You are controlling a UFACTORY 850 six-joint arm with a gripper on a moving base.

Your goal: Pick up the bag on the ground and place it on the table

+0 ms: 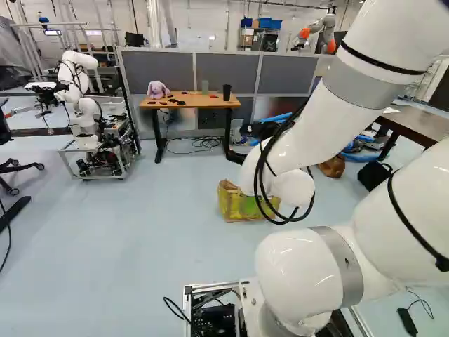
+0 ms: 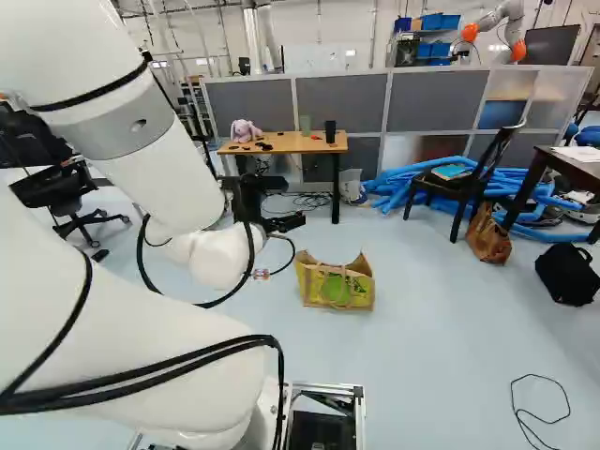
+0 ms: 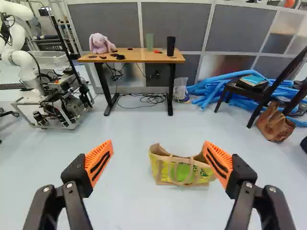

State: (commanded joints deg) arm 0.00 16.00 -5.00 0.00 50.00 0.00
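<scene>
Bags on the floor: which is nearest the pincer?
The yellow-and-green bag with tan handles; the brown bag and the black bag both sit farther off.

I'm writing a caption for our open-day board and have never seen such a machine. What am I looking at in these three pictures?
It is one white robot arm on a moving base. Two pictures come from cameras on that base, behind the arm, one to each side. The third looks along its black gripper, whose two orange-padded fingers stand open, holding nothing. Ahead, on the floor, sits a yellow and tan bag, meant for a table. The desk beyond carries a plush rabbit, a green container and a black cup. Another robot stands at the left of the left base view.
</scene>
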